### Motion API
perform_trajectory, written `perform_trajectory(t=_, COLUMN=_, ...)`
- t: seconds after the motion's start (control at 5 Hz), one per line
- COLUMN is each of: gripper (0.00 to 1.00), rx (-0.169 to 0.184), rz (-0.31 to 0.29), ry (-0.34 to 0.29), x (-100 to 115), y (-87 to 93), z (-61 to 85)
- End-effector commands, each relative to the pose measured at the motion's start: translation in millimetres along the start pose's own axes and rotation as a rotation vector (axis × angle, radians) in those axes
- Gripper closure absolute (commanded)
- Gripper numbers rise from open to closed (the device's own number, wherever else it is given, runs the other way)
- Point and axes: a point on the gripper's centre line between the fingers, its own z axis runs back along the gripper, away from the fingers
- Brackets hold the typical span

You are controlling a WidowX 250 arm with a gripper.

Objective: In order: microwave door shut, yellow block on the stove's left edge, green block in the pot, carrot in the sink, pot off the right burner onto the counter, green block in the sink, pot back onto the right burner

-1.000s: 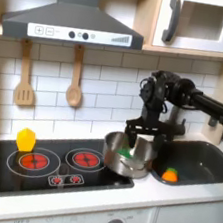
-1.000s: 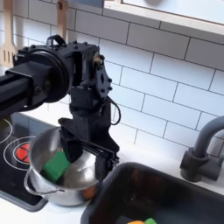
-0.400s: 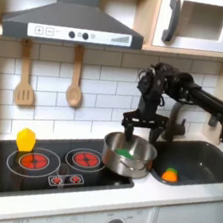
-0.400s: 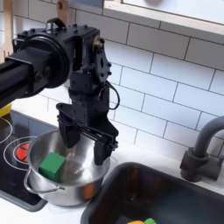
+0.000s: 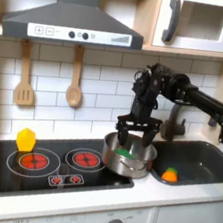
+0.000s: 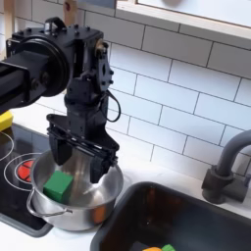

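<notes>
The steel pot point(image 5: 130, 159) point(image 6: 76, 201) stands between the right burner point(image 5: 84, 159) and the sink point(image 5: 199, 162), over the stove's right edge. The green block point(image 5: 126, 152) point(image 6: 59, 184) lies inside it. My gripper point(image 5: 135, 134) point(image 6: 78, 159) hangs open over the pot, its fingers spread inside the rim and holding nothing. The yellow block point(image 5: 26, 138) stands at the stove's back edge, behind the left burner, in the first exterior view. The carrot point(image 5: 171, 175) lies in the sink. The microwave point(image 5: 198, 22) door is shut.
A grey faucet point(image 6: 231, 169) rises behind the sink point(image 6: 186, 221) in the second exterior view. A spatula point(image 5: 26, 75) and a spoon point(image 5: 76, 78) hang on the tiled wall under the range hood point(image 5: 72, 17). The left burner point(image 5: 36, 160) is bare.
My gripper has risen slightly and shifted toward the second exterior view's left. The green block stays lying in the pot, and the pot has not moved.
</notes>
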Motion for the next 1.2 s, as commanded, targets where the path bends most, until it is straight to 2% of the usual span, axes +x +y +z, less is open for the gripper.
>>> perform_trajectory(t=0.0, gripper=0.00, rx=0.009, rz=0.037, ry=0.056, x=-17.0, y=-2.3, z=-9.1)
perform_trajectory(t=0.4, gripper=0.00, rx=0.021, rz=0.061, ry=0.067, x=-19.8, y=2.4, z=-10.8)
perform_trajectory(t=0.8, gripper=0.00, rx=0.055, rz=0.052, ry=0.068, x=-18.8, y=9.0, z=-12.0)
perform_trajectory(t=1.0, gripper=0.00, rx=0.055, rz=0.058, ry=0.073, x=-22.4, y=8.5, z=-13.6)
